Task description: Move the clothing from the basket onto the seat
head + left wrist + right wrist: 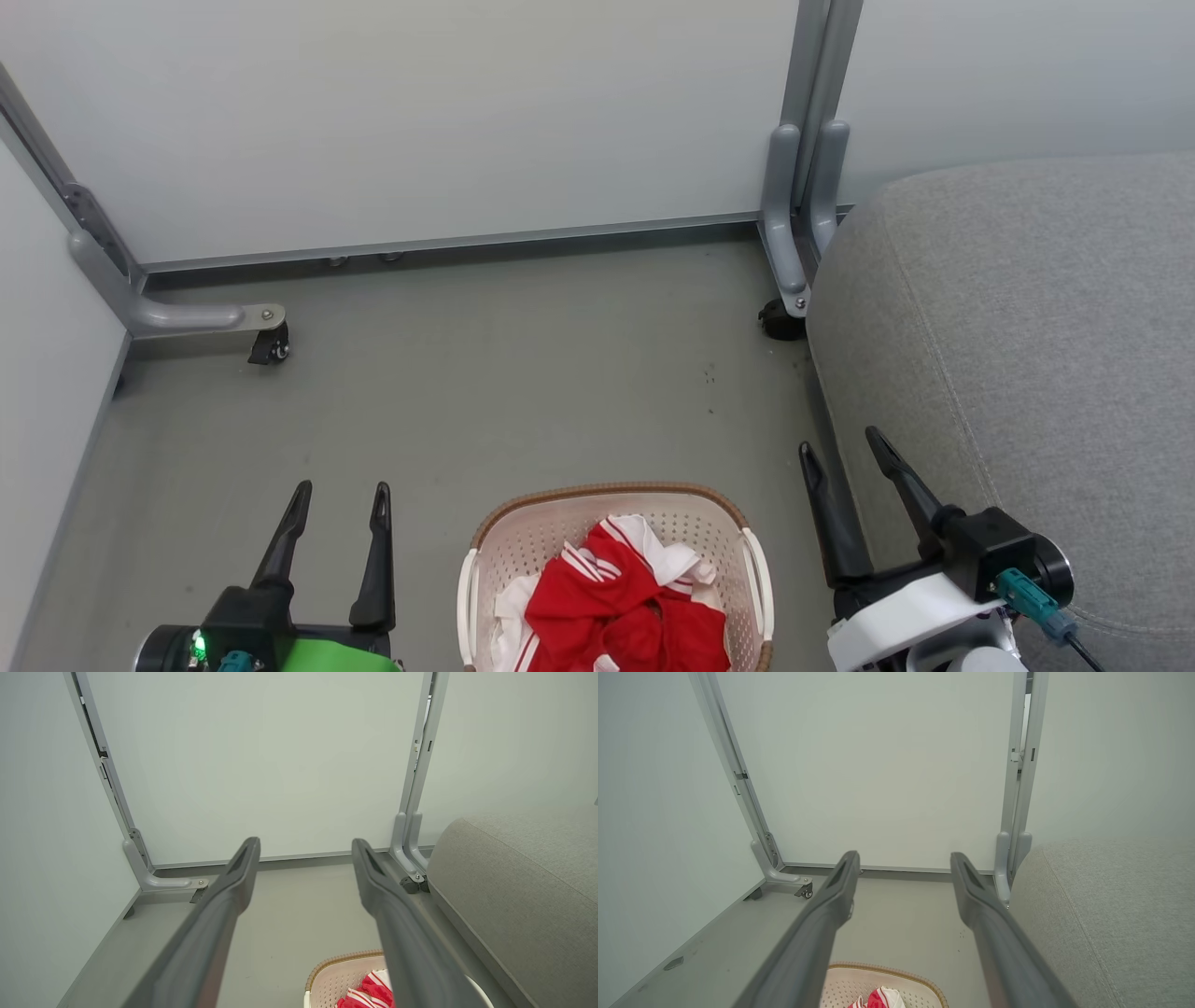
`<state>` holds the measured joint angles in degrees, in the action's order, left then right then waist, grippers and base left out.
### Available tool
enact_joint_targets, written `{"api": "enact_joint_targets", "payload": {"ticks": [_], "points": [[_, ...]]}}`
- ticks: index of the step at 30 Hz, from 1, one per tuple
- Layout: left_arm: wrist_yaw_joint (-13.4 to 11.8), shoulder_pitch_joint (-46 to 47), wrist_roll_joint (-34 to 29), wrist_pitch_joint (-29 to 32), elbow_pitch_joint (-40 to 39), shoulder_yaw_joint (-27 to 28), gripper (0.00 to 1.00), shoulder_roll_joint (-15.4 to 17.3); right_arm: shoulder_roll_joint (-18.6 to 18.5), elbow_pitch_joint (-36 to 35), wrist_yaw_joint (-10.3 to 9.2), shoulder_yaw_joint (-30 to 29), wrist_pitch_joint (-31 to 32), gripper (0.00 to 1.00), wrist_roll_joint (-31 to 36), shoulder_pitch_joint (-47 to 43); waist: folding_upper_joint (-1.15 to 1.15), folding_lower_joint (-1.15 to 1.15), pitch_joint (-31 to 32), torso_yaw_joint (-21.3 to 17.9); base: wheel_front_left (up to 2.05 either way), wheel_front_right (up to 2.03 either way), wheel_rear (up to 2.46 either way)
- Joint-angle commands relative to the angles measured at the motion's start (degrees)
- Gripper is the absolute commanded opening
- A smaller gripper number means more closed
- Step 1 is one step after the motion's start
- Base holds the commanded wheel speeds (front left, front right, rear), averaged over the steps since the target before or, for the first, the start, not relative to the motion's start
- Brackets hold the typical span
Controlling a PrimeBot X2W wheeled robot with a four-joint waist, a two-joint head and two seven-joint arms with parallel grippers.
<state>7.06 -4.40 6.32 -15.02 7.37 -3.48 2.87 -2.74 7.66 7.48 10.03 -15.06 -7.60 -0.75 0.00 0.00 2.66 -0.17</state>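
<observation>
Red clothing [616, 607] with white stripes lies crumpled in the cream basket [560, 527] with a brown rim, low in the middle of the head view. To its left my left gripper [341, 497] stands open and empty, fingers pointing up. My right gripper [840, 446] is open and empty on the basket's right, in front of the grey seat's edge. The seat [1027, 336] covers the right side. The left wrist view shows the basket [334, 975] and clothing [369, 994] low between the fingers; the right wrist view shows the basket [859, 982] and clothing [882, 998] at the bottom.
The grey floor [485, 373] is ringed by pale partition panels [420, 112] on metal legs. A caster foot [271, 343] stands at the back left and another caster [780, 319] sits by the seat's corner. Open floor lies beyond the basket.
</observation>
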Motion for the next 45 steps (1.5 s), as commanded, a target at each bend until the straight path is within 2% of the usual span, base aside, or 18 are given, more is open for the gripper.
{"api": "enact_joint_targets", "payload": {"ticks": [1, 7, 14, 21, 31, 38, 45], "points": [[0.1, -0.9, 0.1, -0.2, 0.0, 0.0, 1.00, 0.1, -0.3, 0.1, 0.02, 0.1, -0.2, 1.00, 0.3, -0.6, 0.00, 0.00, 0.0, 0.0, 0.00, 0.00, 0.00], [0.1, -0.7, 0.6, -0.2, 0.8, -0.7, 1.00, 0.1, -0.3, 0.2, 0.02, -0.2, -0.2, 1.00, -0.2, -0.4, 0.00, 0.00, -0.6, -0.2, 0.00, 0.00, 0.00], [0.3, 1.5, 0.6, -0.2, 3.0, -2.5, 1.00, 0.1, -0.2, 0.8, 0.02, -3.5, -0.2, 1.00, 0.6, -1.1, 0.00, 0.00, -3.9, -0.1, 0.00, 0.00, 0.00], [0.5, 7.8, -0.6, -0.2, 6.2, -5.5, 1.00, 0.2, -0.2, -1.7, 0.01, -7.2, -0.2, 1.00, 3.2, 3.6, 0.00, 0.00, -14.6, -0.9, 0.00, 0.00, 0.00], [0.5, 23.7, 2.0, -0.2, 12.7, -20.4, 1.00, 6.6, -0.2, -5.8, 0.01, -9.8, -0.2, 1.00, 3.9, 11.0, 0.00, 0.00, -31.2, -2.2, 0.00, 0.00, 0.00], [0.5, 33.6, 1.8, -0.2, 16.8, -29.9, 1.00, 11.2, -0.2, -8.3, 0.01, -10.6, -0.2, 1.00, 3.0, 14.7, 0.00, 0.00, -40.0, -3.9, 0.00, 0.00, 0.00], [0.5, 42.7, -2.3, -0.2, 22.3, -36.2, 1.00, 14.9, -0.2, -12.0, 0.01, -10.8, -0.2, 1.00, 2.1, 19.3, 0.00, 0.00, -48.5, -5.8, 0.00, 0.00, 0.00]]}}
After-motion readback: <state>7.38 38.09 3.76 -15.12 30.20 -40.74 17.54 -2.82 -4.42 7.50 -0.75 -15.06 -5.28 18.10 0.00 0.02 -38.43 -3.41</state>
